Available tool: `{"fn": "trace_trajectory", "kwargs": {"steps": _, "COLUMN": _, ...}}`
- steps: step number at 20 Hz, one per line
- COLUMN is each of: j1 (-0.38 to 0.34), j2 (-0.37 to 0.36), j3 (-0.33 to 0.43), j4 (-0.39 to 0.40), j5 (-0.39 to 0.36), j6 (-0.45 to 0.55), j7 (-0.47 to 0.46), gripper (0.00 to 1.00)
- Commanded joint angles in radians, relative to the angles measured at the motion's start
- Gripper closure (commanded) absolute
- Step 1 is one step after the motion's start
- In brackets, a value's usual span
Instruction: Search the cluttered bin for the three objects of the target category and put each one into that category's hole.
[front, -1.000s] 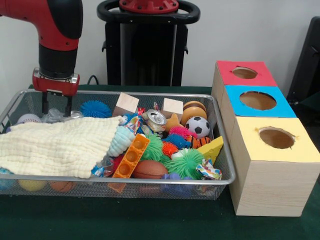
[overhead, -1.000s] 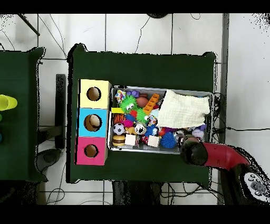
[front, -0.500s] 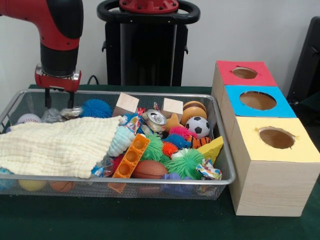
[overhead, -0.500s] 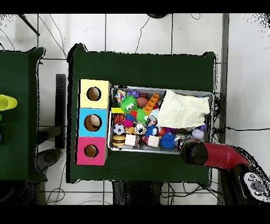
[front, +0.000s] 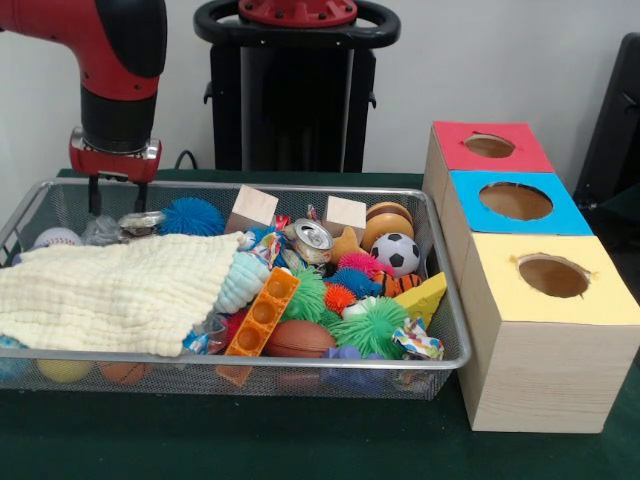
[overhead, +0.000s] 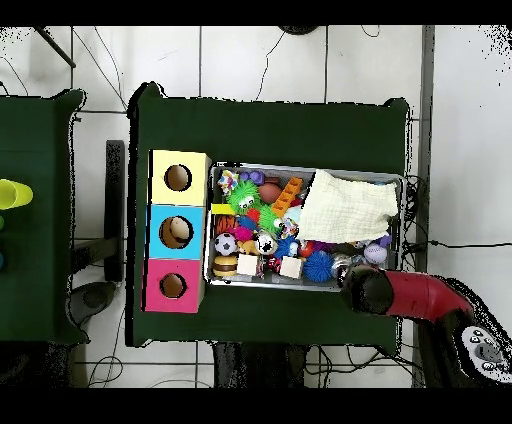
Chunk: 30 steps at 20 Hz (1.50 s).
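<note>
The red and black arm comes down at the far left corner of the wire mesh bin (front: 455, 345), and its gripper (front: 118, 197) hangs just above the clutter there, its two dark fingers (front: 95, 195) standing apart with nothing between them. Directly beneath lies a crumpled clear plastic bottle (front: 105, 230), with a silver can (front: 141, 219) touching its right side. A white ball (front: 56, 238) sits at the bottle's left, and a blue spiky ball (front: 191, 217) to the right of the can.

A pale yellow cloth (front: 115, 290) covers the left half of the bin, draped from the near rim up toward the bottle. To its right lie an orange building block (front: 264, 311), green spiky balls (front: 370, 327), a small soccer ball (front: 401, 253), an opened can (front: 311, 238) and two wooden blocks (front: 253, 207).

Right of the bin stands a row of three boxes; the red-topped box (front: 488, 148) is farthest, and its round hole (front: 489, 146) is open. The blue-topped box (front: 517, 203) and yellow-topped box (front: 550, 280) follow toward the near side.

In the overhead view the arm (overhead: 400, 292) covers the bin's corner, hiding the gripper.
</note>
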Motion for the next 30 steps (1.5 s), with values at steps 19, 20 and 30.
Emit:
{"fn": "trace_trajectory", "kwargs": {"steps": 19, "j1": -0.052, "j2": -0.202, "j3": 0.140, "j4": 0.143, "j5": 0.035, "j6": 0.246, "j7": -0.153, "gripper": 0.00}}
{"fn": "trace_trajectory", "kwargs": {"steps": 20, "j1": -0.051, "j2": -0.214, "j3": 0.140, "j4": 0.149, "j5": 0.033, "j6": 0.251, "j7": -0.153, "gripper": 0.00}}
{"fn": "trace_trajectory", "kwargs": {"steps": 30, "j1": -0.036, "j2": -0.056, "j3": 0.131, "j4": 0.085, "j5": -0.067, "j6": 0.100, "j7": -0.062, "gripper": 0.00}}
